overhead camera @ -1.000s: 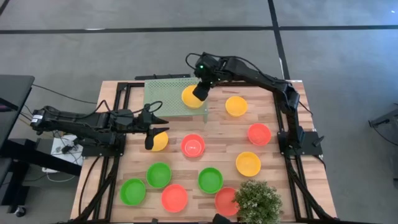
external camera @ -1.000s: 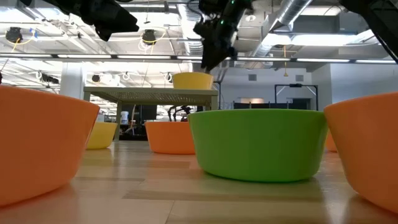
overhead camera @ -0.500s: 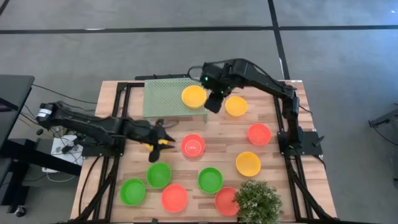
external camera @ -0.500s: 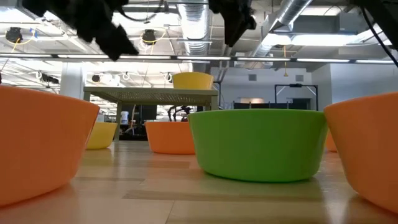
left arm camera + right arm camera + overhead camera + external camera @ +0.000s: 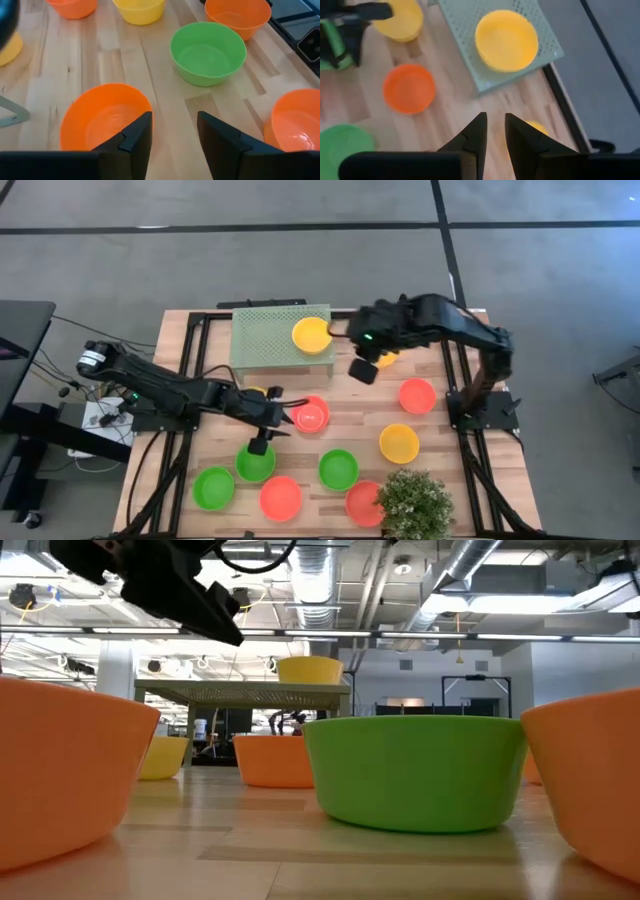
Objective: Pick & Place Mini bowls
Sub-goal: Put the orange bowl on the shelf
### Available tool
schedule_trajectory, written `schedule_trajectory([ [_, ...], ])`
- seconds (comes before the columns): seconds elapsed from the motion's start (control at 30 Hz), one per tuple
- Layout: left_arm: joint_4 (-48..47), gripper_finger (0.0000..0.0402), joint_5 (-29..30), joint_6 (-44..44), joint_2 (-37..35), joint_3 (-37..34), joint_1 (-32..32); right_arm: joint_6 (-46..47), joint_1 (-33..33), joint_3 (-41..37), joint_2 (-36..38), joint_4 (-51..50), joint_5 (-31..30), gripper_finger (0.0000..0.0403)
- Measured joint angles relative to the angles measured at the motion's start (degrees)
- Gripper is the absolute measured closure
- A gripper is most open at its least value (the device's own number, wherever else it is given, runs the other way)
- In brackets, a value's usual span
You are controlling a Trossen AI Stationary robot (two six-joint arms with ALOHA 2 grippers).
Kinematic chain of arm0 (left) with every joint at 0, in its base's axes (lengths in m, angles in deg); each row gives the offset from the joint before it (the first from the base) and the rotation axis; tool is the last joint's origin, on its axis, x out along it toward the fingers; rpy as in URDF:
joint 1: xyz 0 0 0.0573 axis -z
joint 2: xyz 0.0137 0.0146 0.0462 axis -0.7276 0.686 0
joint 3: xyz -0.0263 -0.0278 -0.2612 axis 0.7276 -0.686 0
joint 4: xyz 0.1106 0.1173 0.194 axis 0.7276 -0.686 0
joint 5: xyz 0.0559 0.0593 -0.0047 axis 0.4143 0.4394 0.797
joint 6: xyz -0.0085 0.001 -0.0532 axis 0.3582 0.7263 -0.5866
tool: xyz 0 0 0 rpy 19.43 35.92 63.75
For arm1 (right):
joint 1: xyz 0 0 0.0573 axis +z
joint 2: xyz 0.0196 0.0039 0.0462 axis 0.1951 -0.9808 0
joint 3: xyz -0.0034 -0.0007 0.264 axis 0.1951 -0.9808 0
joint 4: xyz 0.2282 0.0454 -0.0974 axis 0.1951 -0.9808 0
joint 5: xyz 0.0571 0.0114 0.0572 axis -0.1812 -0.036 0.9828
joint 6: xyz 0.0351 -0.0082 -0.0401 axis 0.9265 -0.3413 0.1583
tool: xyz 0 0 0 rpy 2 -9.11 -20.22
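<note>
- Both arms have shifted since a second ago: the left gripper (image 5: 268, 430), then by the yellow bowl (image 5: 256, 393) at the counter's left, now hangs between the red bowl (image 5: 310, 414) and a green bowl (image 5: 255, 462); its fingers (image 5: 132, 137) stand apart, holding nothing
- Right gripper (image 5: 362, 370) has left the stand (image 5: 265, 335); fingers (image 5: 475, 131) narrow, empty, high by the yellow bowl just right of the stand
- One yellow bowl (image 5: 311, 335) sits on the stand; the other bowls are spread over the counter
</note>
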Motion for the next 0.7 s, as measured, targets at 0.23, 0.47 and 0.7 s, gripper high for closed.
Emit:
schedule_trajectory([
  [0.23, 0.02, 0.0212, -0.51, 0.23, -0.02, -1.24, 2.28, 18.01, 11.22, -33.34, 15.98, 7.77, -13.35, 0.0344],
  [0.47, 1.8, 0.0211, -0.47, 3.67, -0.02, -1.25, 2.29, 20.47, 15.06, -71.19, 33.33, 45.3, -0.27, 0.0345],
  [0.7, 6.88, 0.0213, -4.51, 3.79, 2.19, -1.25, 2.52, 13.67, 18.3, -91.86, 40.37, 74.15, 3.52, 0.0345],
])
